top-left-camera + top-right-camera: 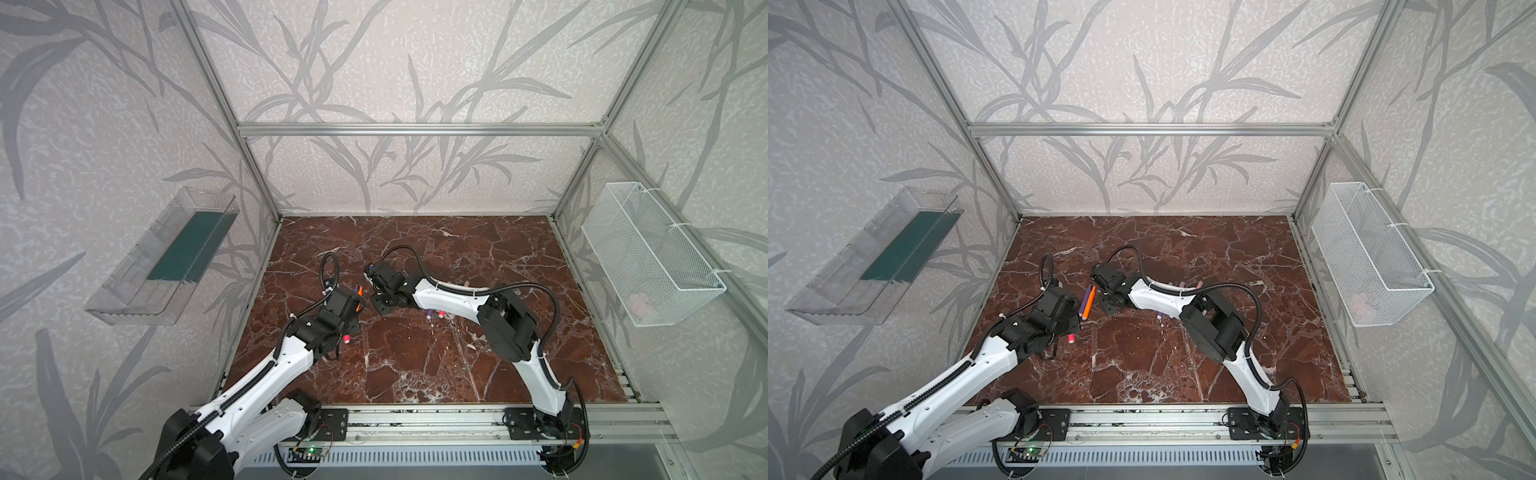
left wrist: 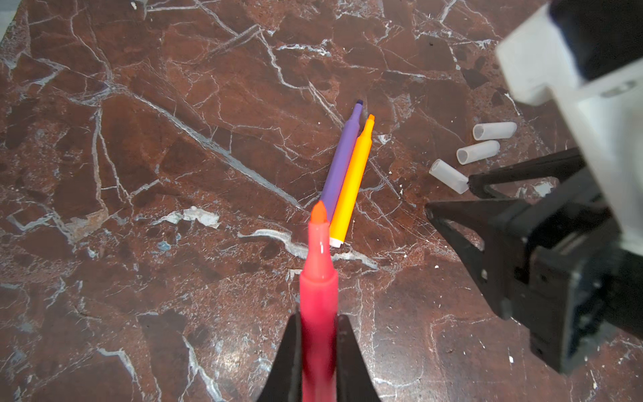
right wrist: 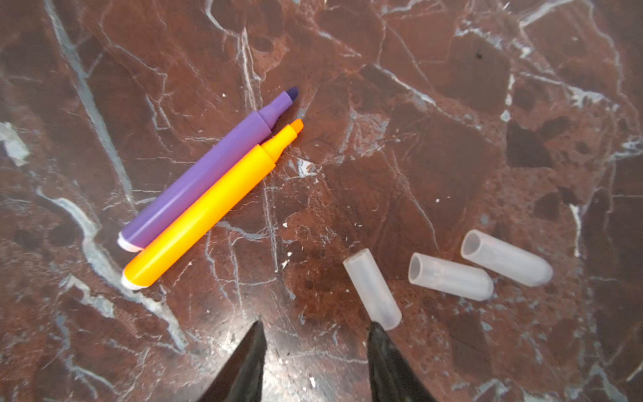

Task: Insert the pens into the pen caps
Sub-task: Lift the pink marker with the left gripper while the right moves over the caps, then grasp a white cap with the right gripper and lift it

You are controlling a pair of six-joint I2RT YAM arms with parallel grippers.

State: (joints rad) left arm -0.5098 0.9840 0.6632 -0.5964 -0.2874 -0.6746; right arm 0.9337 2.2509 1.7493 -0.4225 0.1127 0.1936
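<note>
Veined marble tabletop [image 2: 139, 104]; left end effector [image 2: 319, 315] clamps slim pink-red pen [image 2: 318, 285]; right end effector [image 3: 315, 323] spread, empty.

Purple pen [image 3: 205, 172], orange pen [image 3: 208, 209], pink-red pen [image 2: 318, 296]

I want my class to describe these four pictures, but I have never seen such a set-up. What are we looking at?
Two robot arms stand at the edge of a marble table, each ending in a two-fingered gripper. The two wide pictures come from one camera head above, looking down on everything. The two close-ups come from small cameras on the arms' wrists, looking out past the fingers. The left gripper is shut on a pink-red pen, its uncapped tip pointing forward. The right gripper is open and empty. On the marble lie a purple pen and an orange pen, touching side by side, and three loose caps; the nearest cap lies right beside one finger of the right gripper.
</note>
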